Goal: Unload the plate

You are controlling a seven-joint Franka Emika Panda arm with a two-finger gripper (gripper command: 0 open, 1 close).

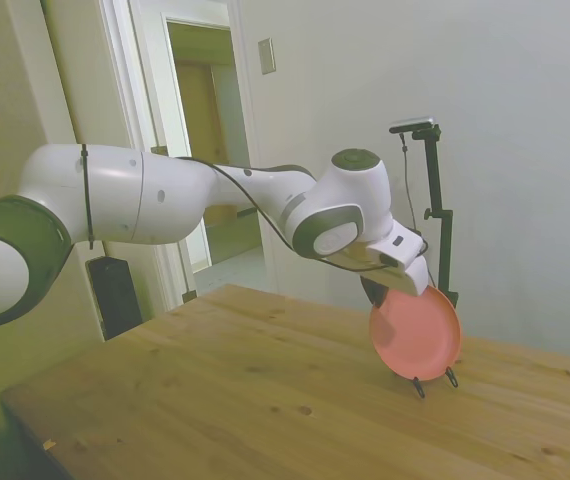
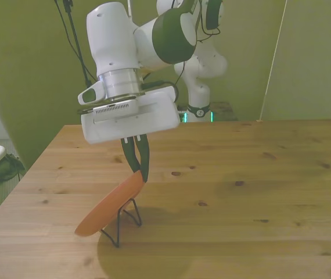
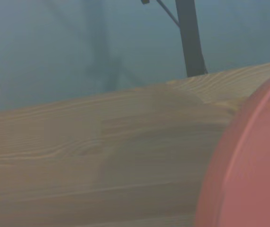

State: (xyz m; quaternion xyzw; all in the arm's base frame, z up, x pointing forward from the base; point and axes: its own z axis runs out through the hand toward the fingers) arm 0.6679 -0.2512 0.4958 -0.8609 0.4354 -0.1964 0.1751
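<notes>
The salmon-pink plate (image 1: 416, 335) stands on edge, tilted, in a thin black wire stand (image 1: 420, 386) on the wooden table. In the front view the plate (image 2: 108, 208) leans toward the front view's right, with the wire stand (image 2: 121, 225) under it. My gripper (image 2: 143, 174) comes down from above, and its dark fingers (image 2: 134, 156) close together on the plate's upper rim. From the side the gripper (image 1: 377, 293) is mostly hidden behind the hand and the plate. The wrist view shows the plate's rim (image 3: 248, 165) close up and blurred.
The wooden table (image 2: 241, 192) stretches wide toward the front view's right. Its near corner (image 1: 45, 420) lies at the side view's lower left. A doorway (image 1: 210, 150) and a dark box on the floor (image 1: 115, 295) lie beyond the table.
</notes>
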